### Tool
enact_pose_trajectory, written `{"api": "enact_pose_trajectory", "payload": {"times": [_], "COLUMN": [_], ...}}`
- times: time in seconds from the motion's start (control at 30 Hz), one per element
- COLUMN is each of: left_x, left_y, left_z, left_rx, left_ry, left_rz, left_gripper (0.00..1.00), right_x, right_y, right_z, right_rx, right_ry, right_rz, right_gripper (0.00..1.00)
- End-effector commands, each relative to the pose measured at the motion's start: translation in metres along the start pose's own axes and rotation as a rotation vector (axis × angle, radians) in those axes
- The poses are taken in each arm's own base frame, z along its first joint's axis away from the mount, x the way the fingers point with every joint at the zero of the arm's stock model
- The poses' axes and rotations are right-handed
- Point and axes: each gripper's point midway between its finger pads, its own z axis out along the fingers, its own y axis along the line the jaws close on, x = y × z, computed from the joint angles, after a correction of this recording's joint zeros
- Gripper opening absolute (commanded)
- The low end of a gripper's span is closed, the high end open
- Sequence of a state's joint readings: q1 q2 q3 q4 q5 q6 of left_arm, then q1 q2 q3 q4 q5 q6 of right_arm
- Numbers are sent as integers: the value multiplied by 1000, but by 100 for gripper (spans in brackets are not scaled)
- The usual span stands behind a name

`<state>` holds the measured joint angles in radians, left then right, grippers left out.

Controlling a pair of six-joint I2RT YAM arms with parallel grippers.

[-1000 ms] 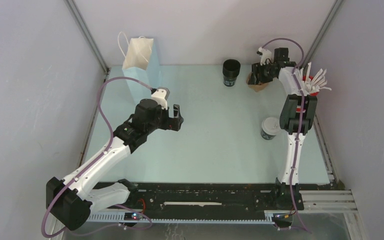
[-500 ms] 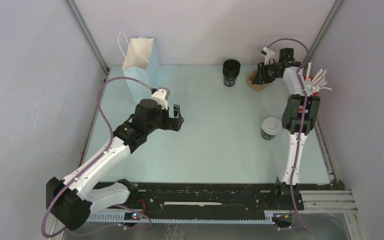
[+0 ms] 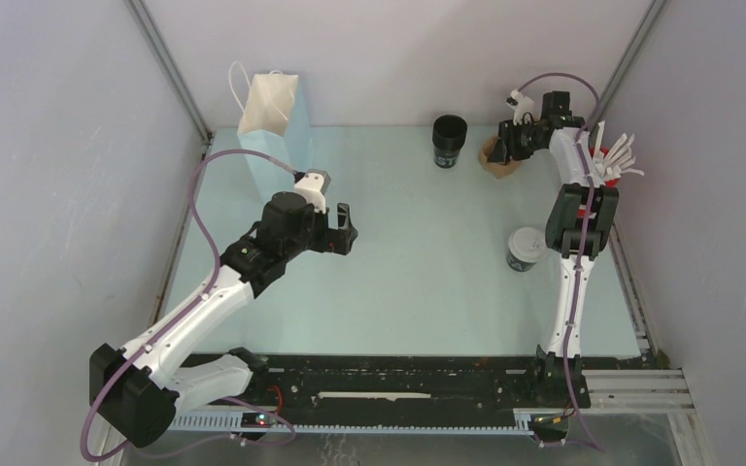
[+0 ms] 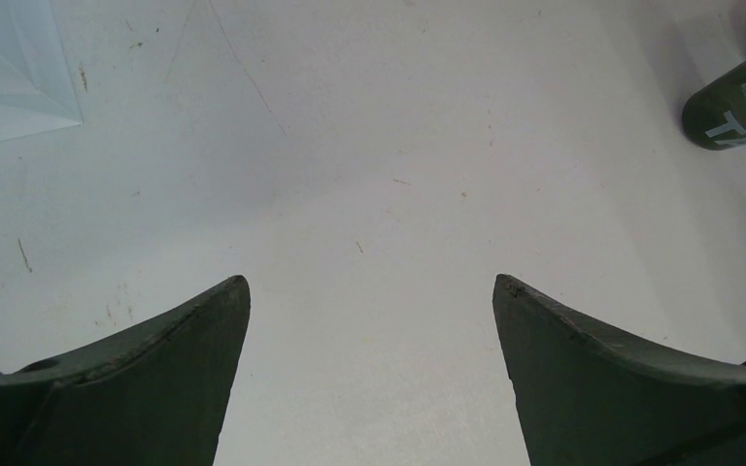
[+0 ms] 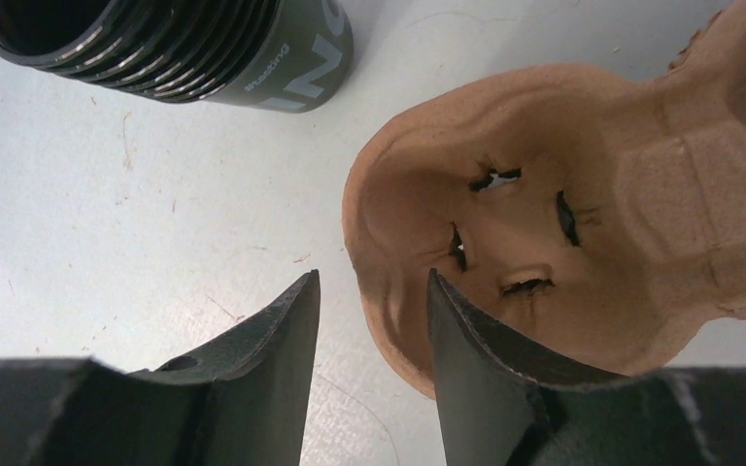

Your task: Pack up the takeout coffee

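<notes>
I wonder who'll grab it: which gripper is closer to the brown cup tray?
Right. The right gripper sits at the rim of the brown cup tray; the left gripper hovers far across the table.

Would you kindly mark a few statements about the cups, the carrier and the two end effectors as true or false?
1. The left end effector is open with nothing between its fingers. True.
2. The takeout coffee is already inside the paper bag. False: it stands on the table beside the right arm, far from the bag.
3. The right end effector has its fingers either side of the rim of the brown pulp carrier. True: one finger is over the carrier's hollow, the other outside it.
4. The lidless black cup lies tipped on its side. False: the top view shows it upright, mouth up, left of the carrier.
</notes>
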<state>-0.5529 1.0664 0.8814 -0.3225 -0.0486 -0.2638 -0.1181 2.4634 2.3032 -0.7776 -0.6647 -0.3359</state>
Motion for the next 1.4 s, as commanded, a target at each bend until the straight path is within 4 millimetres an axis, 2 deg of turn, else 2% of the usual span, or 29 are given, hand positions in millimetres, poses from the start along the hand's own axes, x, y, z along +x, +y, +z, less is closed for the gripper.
{"api": "enact_pose_trajectory", "payload": {"times": [0.0,0.13,0.43,0.6,0.73,0.83,0.97,1.13,1.37], "left_x": [-23,-23,-22,-22,-23,-22,-23,-23,-23], "left_y": [-5,-5,-5,-5,-5,-5,-5,-5,-6], "left_z": [-4,-4,-3,-3,-3,-3,-3,-3,-3], "left_rx": [20,20,20,20,19,18,19,17,21], "left_ry": [-65,-66,-64,-63,-64,-61,-63,-65,-67], "left_rz": [-15,-15,-14,-14,-14,-14,-14,-15,-18], "left_gripper": [100,100,100,100,100,100,100,100,100], "right_x": [-6,-3,-3,-5,-10,-17,-32,-55,-72], "right_y": [6,7,10,8,6,6,9,16,22], "right_z": [-2,1,1,-1,-4,-7,-17,-39,-66], "right_rx": [-21,-15,-38,-31,-14,1,27,84,185], "right_ry": [1,17,13,5,-5,-25,-69,-139,-197], "right_rz": [-20,-18,-9,-14,-25,-33,-55,-86,-114], "right_gripper": [54,53,27,17,11,0,0,0,0]}}
